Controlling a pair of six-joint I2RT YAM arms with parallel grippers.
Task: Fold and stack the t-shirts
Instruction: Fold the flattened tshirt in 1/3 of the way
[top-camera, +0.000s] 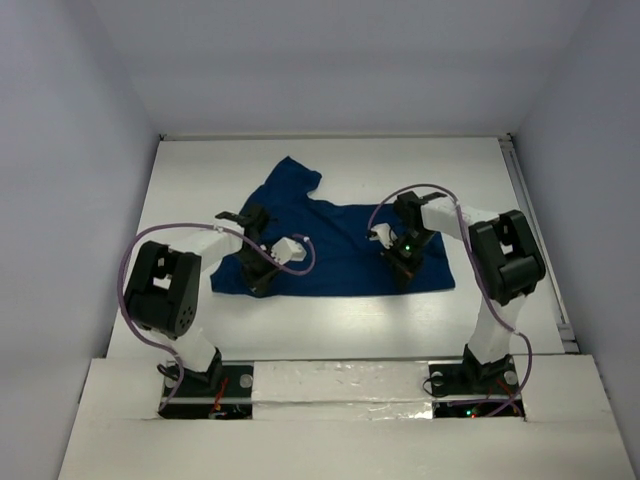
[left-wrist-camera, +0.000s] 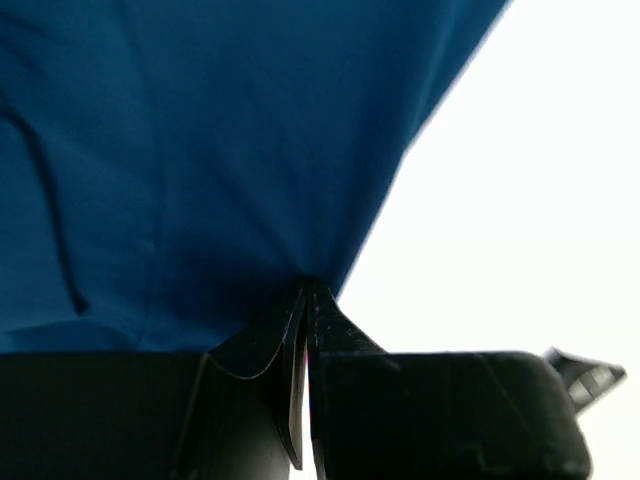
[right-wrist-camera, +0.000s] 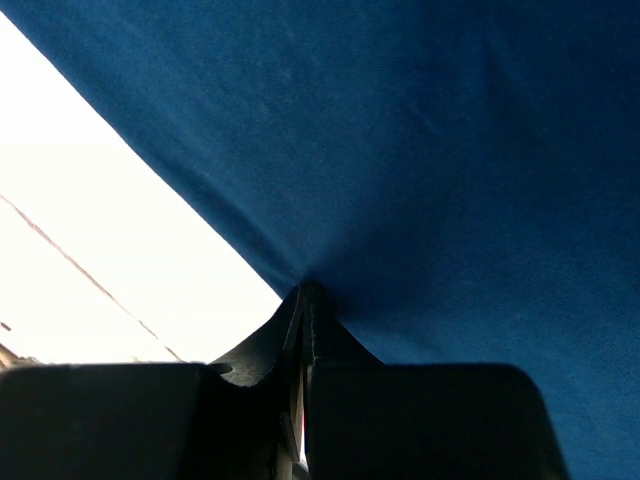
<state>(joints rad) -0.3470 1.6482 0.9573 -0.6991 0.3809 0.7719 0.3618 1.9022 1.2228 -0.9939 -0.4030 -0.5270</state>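
Navy t-shirt (top-camera: 340, 250) is lying spread on the white table (top-camera: 500, 200), about mid-table between the two arms, and I am working the fold from its near side. On the left, the left gripper (top-camera: 262, 274) is closed on the t-shirt, its tips pinching a small tuck of cloth right at the edge by the near-left corner. On the right, the right gripper (top-camera: 402, 266) is likewise clamped on the cloth, close to the near edge. To do this well, I am judging that both pinches should rise together and level, with the hem taut between them so nothing sags or drags. They should then travel toward the far side and lay edge on edge before letting go. The t-shirt's long axis is running left to right, roughly parallel to the table's near edge. A sleeve-like flap is pointing toward the far left. I cannot tell which way the collar is facing, and no print is showing.
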